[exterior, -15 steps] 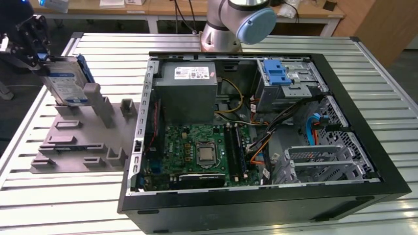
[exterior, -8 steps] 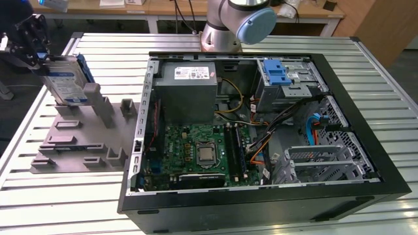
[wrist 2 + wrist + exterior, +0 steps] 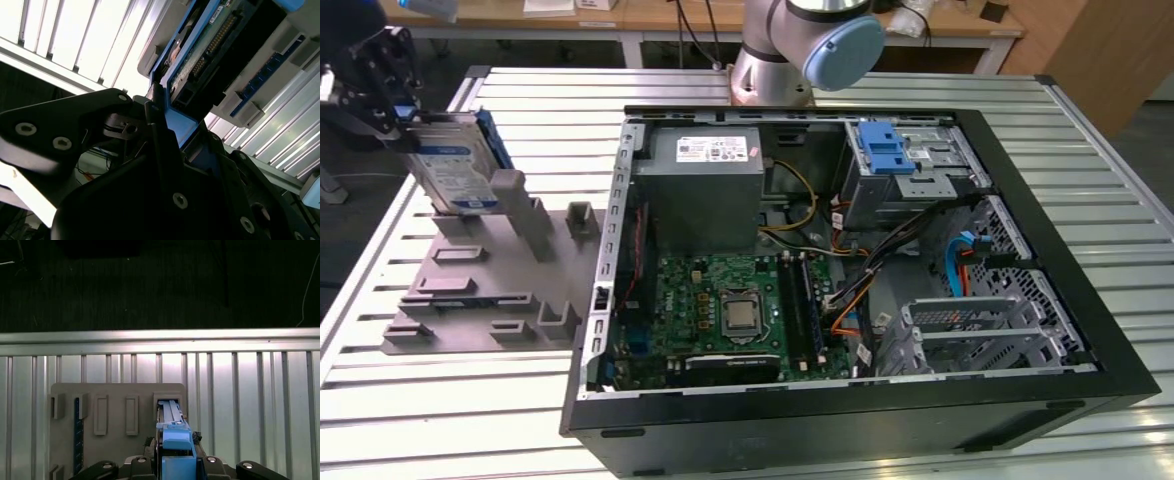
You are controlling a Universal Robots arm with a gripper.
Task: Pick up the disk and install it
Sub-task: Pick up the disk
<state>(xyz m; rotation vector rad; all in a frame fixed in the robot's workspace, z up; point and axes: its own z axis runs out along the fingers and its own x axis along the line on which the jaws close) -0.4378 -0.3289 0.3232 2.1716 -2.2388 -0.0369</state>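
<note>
The disk (image 3: pixel 454 170) stands on edge at the exterior view's far left, a silver drive with a white-and-blue label in a blue carrier. My gripper (image 3: pixel 398 112) is shut on its upper end. Its lower end is at a slot of the grey holder plate (image 3: pixel 480 290); I cannot tell whether it still rests in the slot. In the first wrist view the disk (image 3: pixel 174 437) shows edge-on between my fingers, over the holder plate (image 3: pixel 117 405). The second wrist view shows the disk's circuit-board side (image 3: pixel 210 47) and the blue carrier (image 3: pixel 176 125) clamped by my black fingers (image 3: pixel 155 130).
An open computer case (image 3: pixel 1067 330) lies to the exterior view's right of the holder, with a grey power-supply box (image 3: pixel 707 190), a motherboard (image 3: pixel 734 310), a blue latch on a metal cage (image 3: pixel 894 150) and drive cages (image 3: pixel 987 320). The arm's base (image 3: pixel 787 50) stands behind the case on the slatted table (image 3: pixel 440 400).
</note>
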